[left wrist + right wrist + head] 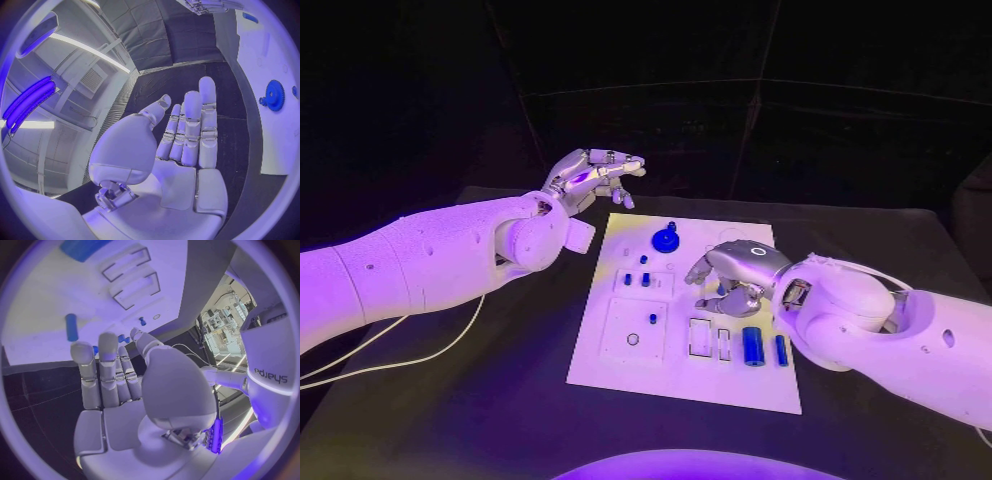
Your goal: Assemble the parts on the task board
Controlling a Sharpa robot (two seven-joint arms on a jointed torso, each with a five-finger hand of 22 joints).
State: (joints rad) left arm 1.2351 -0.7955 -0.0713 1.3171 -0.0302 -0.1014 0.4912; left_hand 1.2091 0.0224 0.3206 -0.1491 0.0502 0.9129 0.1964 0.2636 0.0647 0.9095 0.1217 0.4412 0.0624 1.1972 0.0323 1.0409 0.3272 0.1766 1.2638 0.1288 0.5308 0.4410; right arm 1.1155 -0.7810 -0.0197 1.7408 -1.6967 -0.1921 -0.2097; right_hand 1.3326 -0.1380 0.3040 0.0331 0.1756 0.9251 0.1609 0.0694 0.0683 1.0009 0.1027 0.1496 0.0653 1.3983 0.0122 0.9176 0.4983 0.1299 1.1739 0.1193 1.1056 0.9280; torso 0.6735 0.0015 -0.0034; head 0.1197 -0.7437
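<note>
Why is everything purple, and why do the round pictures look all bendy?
In the head view, coloured light tints the white task board and both arms purple, and the room behind is dark. In the left wrist view, a fisheye lens bends straight edges round the left hand, and ceiling light strips glare brightly. In the right wrist view, the board's edges curve too, behind the right hand.
</note>
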